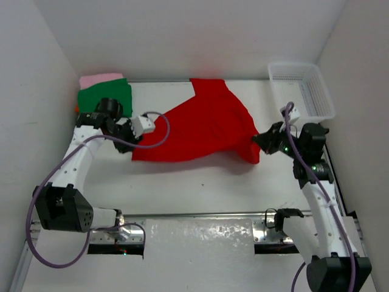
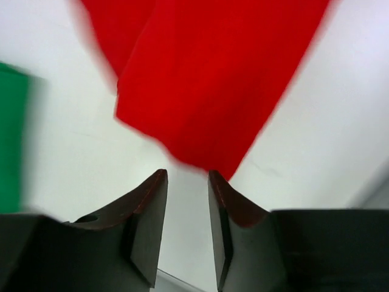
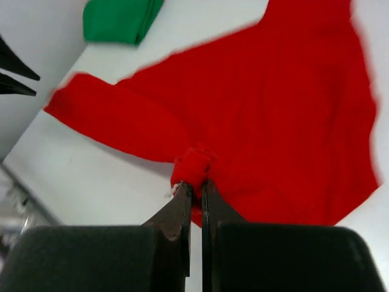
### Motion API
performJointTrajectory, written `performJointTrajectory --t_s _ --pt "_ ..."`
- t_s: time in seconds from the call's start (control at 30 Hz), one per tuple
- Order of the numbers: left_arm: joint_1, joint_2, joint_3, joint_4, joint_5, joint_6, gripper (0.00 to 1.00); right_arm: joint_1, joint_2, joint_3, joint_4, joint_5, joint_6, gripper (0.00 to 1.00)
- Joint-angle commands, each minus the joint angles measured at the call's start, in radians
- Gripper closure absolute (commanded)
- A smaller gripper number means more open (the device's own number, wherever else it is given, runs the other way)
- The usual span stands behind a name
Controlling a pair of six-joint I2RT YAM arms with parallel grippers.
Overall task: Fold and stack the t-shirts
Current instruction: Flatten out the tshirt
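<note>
A red t-shirt [image 1: 200, 128] lies spread and rumpled across the middle of the table. My right gripper [image 1: 259, 140] is shut on a bunched bit of its right edge, seen pinched between the tips in the right wrist view [image 3: 196, 185]. My left gripper [image 2: 188, 176] is open with only bare table between its fingers, just short of the red t-shirt's [image 2: 206, 79] left corner. In the top view the left gripper [image 1: 138, 130] sits at that corner. A folded green t-shirt [image 1: 104, 97] lies at the back left on a pink one [image 1: 100, 78].
A white mesh basket [image 1: 292, 64] stands at the back right corner. White walls close in the table on the left, back and right. The green t-shirt also shows at the left edge [image 2: 11, 134] of the left wrist view and top left [image 3: 118, 18] of the right wrist view.
</note>
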Motion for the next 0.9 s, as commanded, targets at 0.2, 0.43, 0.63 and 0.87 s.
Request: performJointTrajectory --t_s 0.2,0.43,0.63,0.87 --pt "0.004 0.0 -0.293 -0.227 -0.129 0.254 0.37 0.011 -0.179 -0.204 -0.081 -0.109 0.004 1.0" --pt "-0.253 -0.046 -0.472 0.086 -0.158 0.037 0.22 0.011 -0.174 -0.218 -0.078 -0.097 0.016 1.0" --pt "-0.347 0.065 -0.563 0.271 -0.166 -0.081 0.19 0.011 -0.174 -0.239 -0.076 -0.08 0.026 1.0" --pt "-0.375 0.167 -0.577 0.277 -0.093 -0.096 0.2 0.011 -0.169 -0.248 -0.081 -0.06 0.018 1.0"
